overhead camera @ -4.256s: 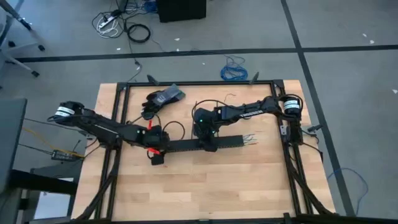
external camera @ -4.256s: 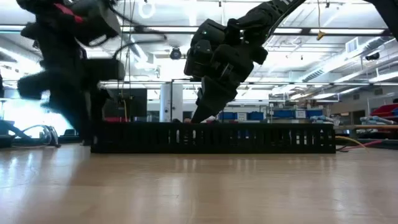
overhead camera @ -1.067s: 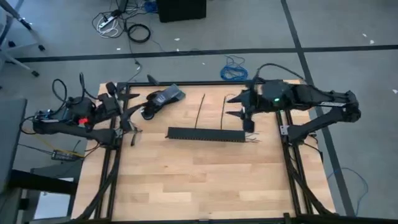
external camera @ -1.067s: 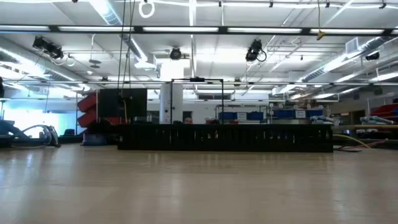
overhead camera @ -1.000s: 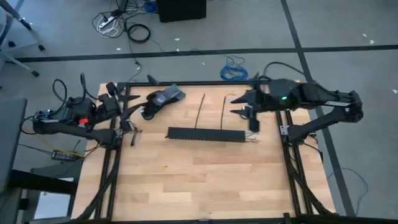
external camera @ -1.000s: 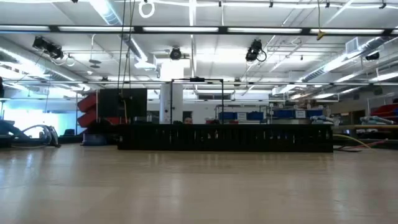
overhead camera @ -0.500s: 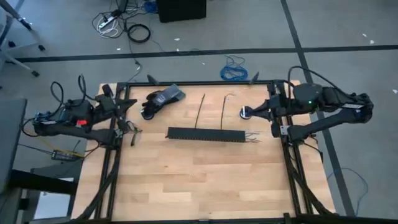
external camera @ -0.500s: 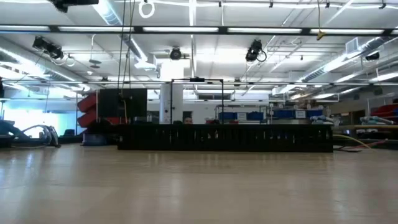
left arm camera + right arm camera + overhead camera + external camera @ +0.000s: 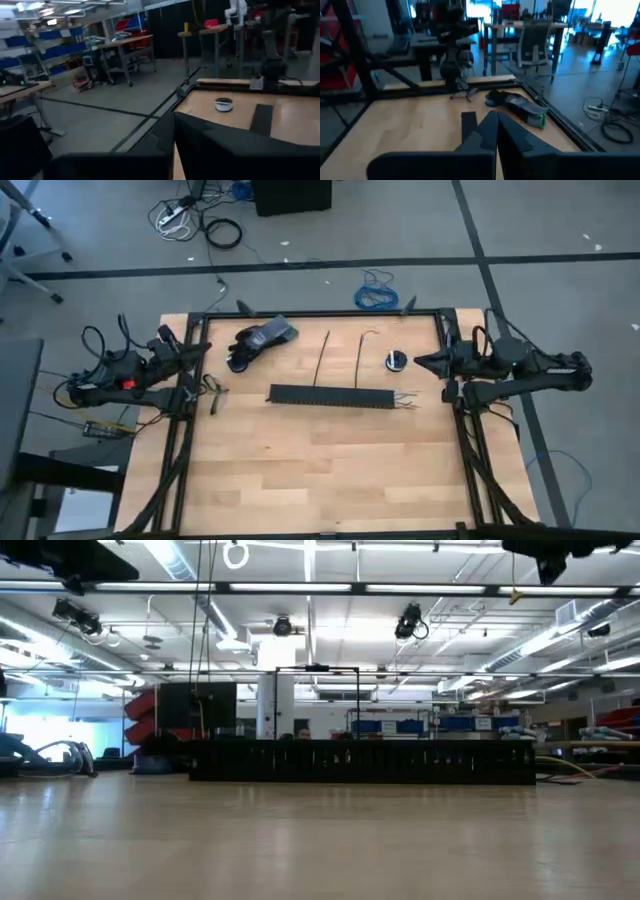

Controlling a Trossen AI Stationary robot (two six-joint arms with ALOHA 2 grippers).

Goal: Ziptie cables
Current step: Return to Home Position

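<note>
On table (image 9: 320, 470), L gripper (image 9: 200, 346) at left edge & R gripper (image 9: 420, 361) at right edge, both w/ fingers pressed together, empty; duct (image 9: 330, 396) mid-table, two zipties (image 9: 324, 358) side by side just behind it, cables (image 9: 404, 400) poking from its right end.

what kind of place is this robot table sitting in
Most likely an industrial workshop or robotics lab: rows of blue plastic storage bins on shelving, metal-legged workbenches on a bare grey floor, and long white ceiling strip lights overhead.
</note>
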